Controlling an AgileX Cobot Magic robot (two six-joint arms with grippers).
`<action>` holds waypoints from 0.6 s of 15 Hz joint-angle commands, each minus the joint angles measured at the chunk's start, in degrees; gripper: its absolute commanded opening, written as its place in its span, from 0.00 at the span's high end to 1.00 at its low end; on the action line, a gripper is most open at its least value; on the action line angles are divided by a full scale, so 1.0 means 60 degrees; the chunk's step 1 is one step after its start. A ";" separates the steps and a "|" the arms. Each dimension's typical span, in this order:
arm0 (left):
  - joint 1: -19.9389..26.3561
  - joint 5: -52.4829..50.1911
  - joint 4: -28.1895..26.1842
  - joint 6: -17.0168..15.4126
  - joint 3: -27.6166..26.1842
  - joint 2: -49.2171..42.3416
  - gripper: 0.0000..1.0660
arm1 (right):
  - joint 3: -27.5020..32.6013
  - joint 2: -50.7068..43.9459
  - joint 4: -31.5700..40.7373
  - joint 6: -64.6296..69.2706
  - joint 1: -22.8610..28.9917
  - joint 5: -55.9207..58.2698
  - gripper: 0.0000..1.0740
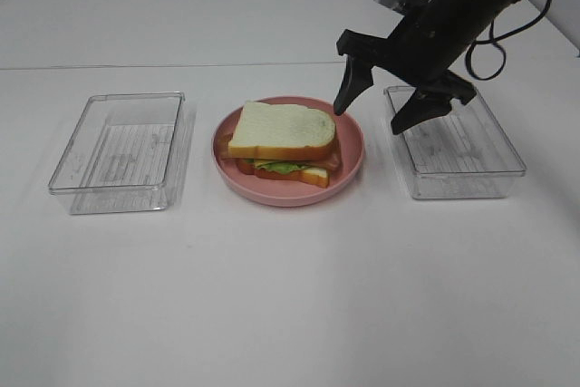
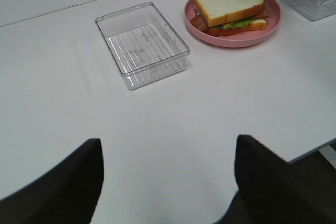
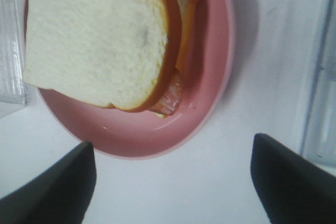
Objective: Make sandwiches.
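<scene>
A sandwich (image 1: 283, 140) lies on the round pink plate (image 1: 355, 156) at the table's middle: white bread on top, green lettuce, yellow cheese and reddish bacon showing between the slices. It also shows in the left wrist view (image 2: 231, 10) and the right wrist view (image 3: 100, 40). My right gripper (image 1: 373, 111) is open and empty, hovering between the plate's right rim and the right tray; its fingertips (image 3: 52, 182) frame the plate's edge. My left gripper (image 2: 168, 182) is open and empty, high over the near left of the table, far from the plate.
A clear plastic tray (image 1: 122, 149) stands left of the plate, seen too in the left wrist view (image 2: 142, 43). A second clear tray (image 1: 453, 147) stands right of the plate under the right arm. The table's edge (image 2: 310, 150) is near the left gripper.
</scene>
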 commanded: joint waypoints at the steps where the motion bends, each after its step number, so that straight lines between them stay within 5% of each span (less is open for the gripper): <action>1: 0.0000 -0.0095 0.0010 -0.0067 0.0048 -0.0191 0.36 | -0.0019 -0.0812 -0.1375 0.0067 0.0000 0.0840 0.29; 7: 0.0000 -0.0095 0.0010 -0.0067 0.0048 -0.0191 0.36 | 0.0220 -0.3266 -0.3295 0.0076 0.0000 0.2578 0.29; 9: 0.0000 -0.0095 0.0010 -0.0067 0.0048 -0.0191 0.36 | 0.1337 -0.5147 -0.3419 0.0115 0.0000 0.2569 0.29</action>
